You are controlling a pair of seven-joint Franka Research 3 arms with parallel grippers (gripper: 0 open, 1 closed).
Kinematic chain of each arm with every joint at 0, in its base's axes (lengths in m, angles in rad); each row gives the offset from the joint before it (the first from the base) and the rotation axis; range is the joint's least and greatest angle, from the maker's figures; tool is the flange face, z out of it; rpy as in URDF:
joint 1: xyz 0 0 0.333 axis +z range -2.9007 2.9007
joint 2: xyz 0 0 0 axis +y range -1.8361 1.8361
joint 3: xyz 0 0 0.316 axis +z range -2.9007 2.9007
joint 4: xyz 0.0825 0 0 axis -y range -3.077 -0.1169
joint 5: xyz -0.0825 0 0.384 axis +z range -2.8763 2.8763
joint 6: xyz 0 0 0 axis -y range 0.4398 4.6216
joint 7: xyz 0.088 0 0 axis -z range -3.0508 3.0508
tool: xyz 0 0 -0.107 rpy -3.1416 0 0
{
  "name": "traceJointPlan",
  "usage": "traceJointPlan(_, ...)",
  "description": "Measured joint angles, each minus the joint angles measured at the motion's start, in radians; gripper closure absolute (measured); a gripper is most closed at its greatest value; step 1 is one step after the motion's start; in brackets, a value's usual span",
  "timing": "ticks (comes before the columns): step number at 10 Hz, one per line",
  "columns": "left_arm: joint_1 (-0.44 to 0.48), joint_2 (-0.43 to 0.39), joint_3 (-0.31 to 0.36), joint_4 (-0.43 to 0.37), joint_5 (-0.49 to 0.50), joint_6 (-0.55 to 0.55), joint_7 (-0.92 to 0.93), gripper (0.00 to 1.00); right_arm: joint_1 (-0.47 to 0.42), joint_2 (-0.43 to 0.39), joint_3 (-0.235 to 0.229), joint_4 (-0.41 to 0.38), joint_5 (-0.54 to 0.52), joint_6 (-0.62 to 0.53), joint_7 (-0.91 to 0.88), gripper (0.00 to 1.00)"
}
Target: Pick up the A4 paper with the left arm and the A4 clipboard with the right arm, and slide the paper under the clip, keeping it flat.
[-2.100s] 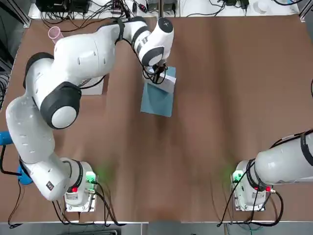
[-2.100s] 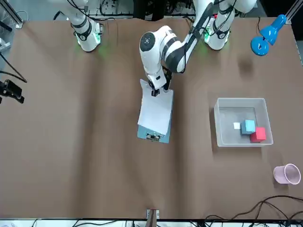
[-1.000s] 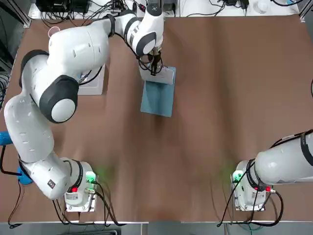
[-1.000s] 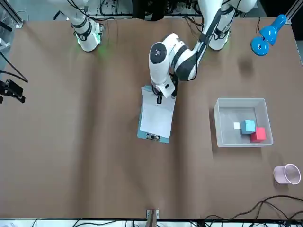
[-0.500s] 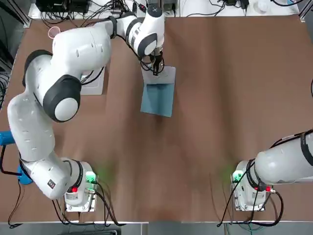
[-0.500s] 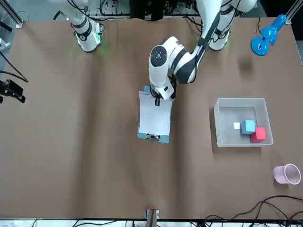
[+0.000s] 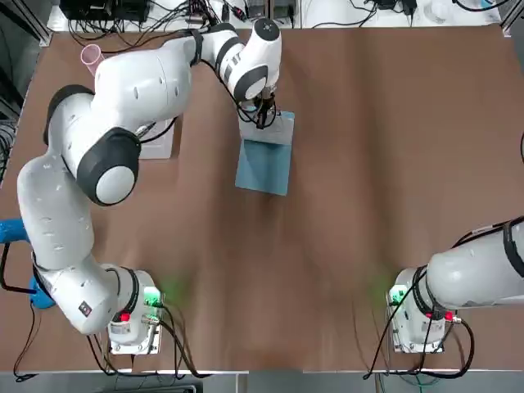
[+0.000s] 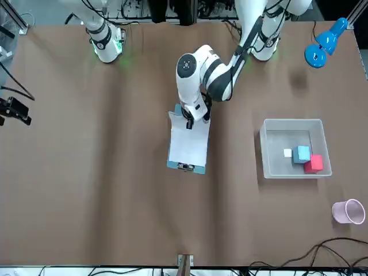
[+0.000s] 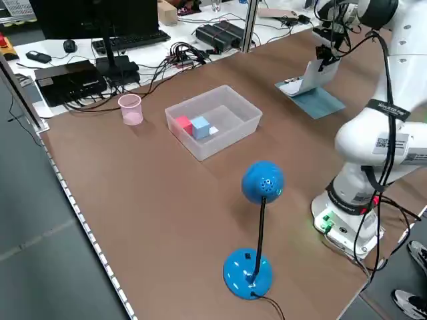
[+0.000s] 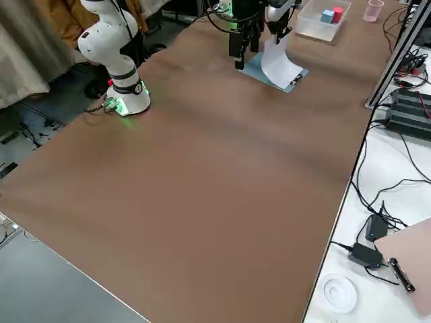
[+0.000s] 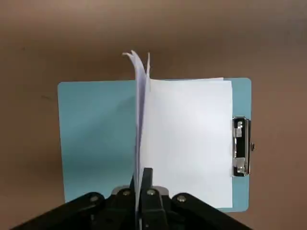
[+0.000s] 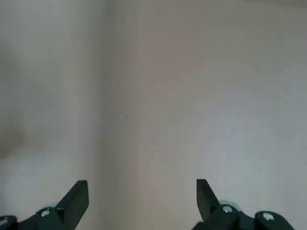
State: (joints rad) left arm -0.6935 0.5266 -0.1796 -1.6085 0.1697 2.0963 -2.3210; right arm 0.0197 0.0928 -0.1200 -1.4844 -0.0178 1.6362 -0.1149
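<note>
Half done at best, judging by the layout. Left gripper is pinched tight on the A4 paper, holding one edge up so the sheet curves down onto the A4 clipboard, which lies flat mid-table toward the far edge. Paper's low end sits near the clip, not visibly under it. Right gripper hangs spread wide, empty, over one side of the table; board isn't picked up yet.

2 arms, 1 clipboard, 1 paper, 2 cubes.

Brown table: blue clipboard, clear bin, seemingly plastic pink cup, blue lamp.
</note>
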Motion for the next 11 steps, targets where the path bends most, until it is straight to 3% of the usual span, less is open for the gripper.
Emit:
traceJointPlan(2,-0.002,0.0,0.0,0.0,0.003,0.0,0.001,0.98,0.0,0.0,0.0,0.0,0.0,0.0,0.0,0.0)
traceJointPlan(8,0.002,-0.006,0.001,0.017,0.007,-0.001,0.058,0.11,0.0,0.0,0.0,-0.004,0.0,-0.007,0.0,0.0)
traceJointPlan(9,0.005,-0.021,0.002,0.025,0.007,-0.013,0.072,0.01,0.0,0.0,0.0,-0.004,0.0,-0.007,0.0,0.0)
traceJointPlan(11,0.011,-0.077,0.003,0.034,0.007,-0.07,0.123,0.0,0.0,0.0,0.001,-0.004,0.0,-0.007,0.0,0.0)
